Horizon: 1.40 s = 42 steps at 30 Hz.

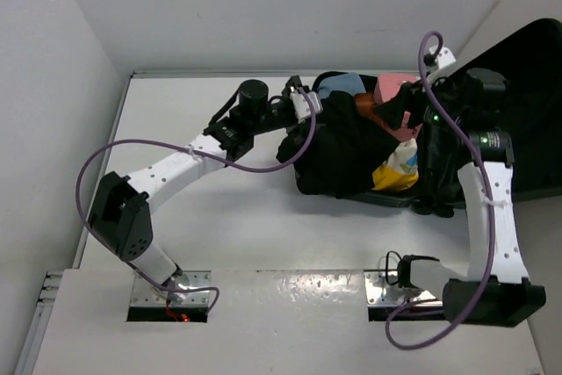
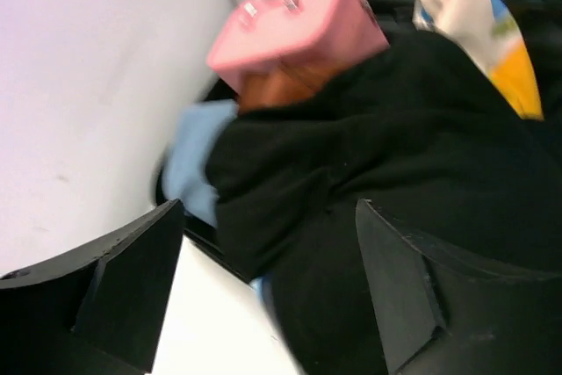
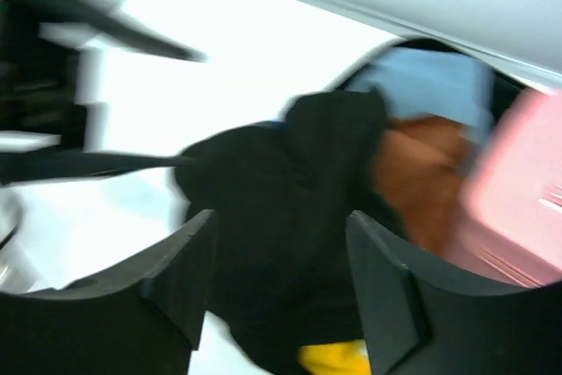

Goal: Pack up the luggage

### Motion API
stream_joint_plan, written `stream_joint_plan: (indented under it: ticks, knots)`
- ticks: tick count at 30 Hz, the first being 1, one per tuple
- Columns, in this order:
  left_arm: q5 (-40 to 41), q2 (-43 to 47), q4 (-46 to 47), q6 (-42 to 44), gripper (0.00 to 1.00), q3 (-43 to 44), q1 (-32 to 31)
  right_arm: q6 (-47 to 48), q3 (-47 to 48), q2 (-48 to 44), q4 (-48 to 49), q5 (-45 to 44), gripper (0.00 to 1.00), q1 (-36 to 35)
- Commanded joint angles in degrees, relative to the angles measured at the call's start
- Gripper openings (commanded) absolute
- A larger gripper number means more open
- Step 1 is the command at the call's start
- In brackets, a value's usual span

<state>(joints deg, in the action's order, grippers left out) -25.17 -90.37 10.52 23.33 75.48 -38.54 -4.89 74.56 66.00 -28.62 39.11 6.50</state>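
Observation:
The luggage [image 1: 527, 103] lies open at the right, its black lid folded out to the right. Its base holds a black garment [image 1: 338, 155], a blue cloth [image 1: 338, 87], a small pink case [image 1: 391, 90], an orange item and a yellow-and-white item [image 1: 397, 169]. My left gripper [image 1: 314, 114] is open at the garment's left end; in the left wrist view [image 2: 272, 278] the garment [image 2: 369, 155] lies between the fingers, hanging over the luggage rim [image 2: 189, 227]. My right gripper [image 1: 401, 111] is open above the pink case and, in the right wrist view [image 3: 281, 278], above the garment [image 3: 281, 191].
White walls close in the table [image 1: 219, 217] at the back and left. The pink case [image 2: 299, 24] sits on the orange item [image 2: 281, 85] beside the blue cloth [image 2: 189, 164]. The left arm [image 3: 53, 103] shows blurred in the right wrist view.

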Motion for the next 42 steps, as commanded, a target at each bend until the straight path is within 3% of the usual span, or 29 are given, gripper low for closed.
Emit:
stream_joint_plan:
  ticks: [1, 2, 3, 5, 7, 9, 11, 14, 22, 26, 33, 36, 37, 40, 41, 42]
  knots:
    - [-2.43, -1.82, -1.47, 0.57, 0.83, -0.26, -1.26, 2.32, -2.49, -2.63, 1.47, 12.64, 0.58, -5.43]
    - [-2.43, -3.22, -1.47, -0.91, 0.70, 0.88, -1.27, 4.34, -3.28, -3.06, -0.10, 13.35, 0.58, -9.19]
    - [-2.43, -6.54, -1.47, -4.31, 0.63, 2.20, -1.27, 7.05, -3.63, -3.07, -1.08, 13.18, 0.56, -12.79]
    - [-3.57, -11.47, -4.26, -7.49, 0.54, 7.27, -0.75, 10.85, -5.55, -3.07, -4.94, 10.04, 0.64, -17.91]
    - [-10.29, -12.55, -6.91, -6.99, 0.68, 10.81, 2.23, 11.04, -6.71, -3.59, -6.35, 6.16, 0.78, -18.72]
    - [-13.14, -12.55, -9.37, -5.94, 0.84, 10.83, 3.99, 11.04, -7.85, -4.03, -6.71, 2.47, 0.85, -18.90]
    - [-18.47, -9.32, -12.96, -0.16, 0.87, 10.83, 6.45, 10.25, -8.21, -5.26, -6.10, 0.36, 0.89, -17.85]
    - [-20.88, -4.58, -22.11, 9.61, 1.00, 10.83, 7.60, 7.44, -8.03, -5.79, -5.74, 0.26, 0.91, -15.03]
    - [-24.31, -1.21, -36.61, 20.60, 1.00, 12.85, 4.80, 1.02, -6.63, -5.62, -4.34, 0.09, 0.95, -7.57]
    - [-15.64, -4.90, -36.63, 24.56, 1.00, 10.83, -1.25, -1.53, -5.05, -3.08, -4.78, 1.40, 0.95, -2.30]
    - [-10.78, -13.24, -37.86, 30.01, 1.00, 13.27, -2.41, -2.67, -0.91, -1.13, -5.04, 3.16, 0.95, 4.13]
    - [-9.12, -16.41, -38.38, 29.32, 0.69, 17.31, -2.94, -2.59, -0.91, -1.31, -4.86, 3.16, 0.95, 5.01]
    - [-9.11, -18.51, -38.39, 28.71, 0.54, 18.81, -3.46, -2.41, -0.91, -1.40, -4.78, 3.16, 0.95, 5.36]
    - [-7.26, -20.89, -38.39, 25.72, 0.32, 25.40, -3.47, -2.06, -1.18, -1.84, -4.78, 2.90, 0.95, 5.89]
    - [-6.57, -22.12, -37.78, 24.49, 0.13, 27.33, -3.47, -1.88, -1.44, -1.75, -4.69, 2.81, 0.95, 6.50]
    - [-5.95, -22.13, -36.55, 21.17, 0.07, 29.35, -3.47, -1.80, -1.35, -2.27, -5.04, 2.90, 0.95, 6.68]
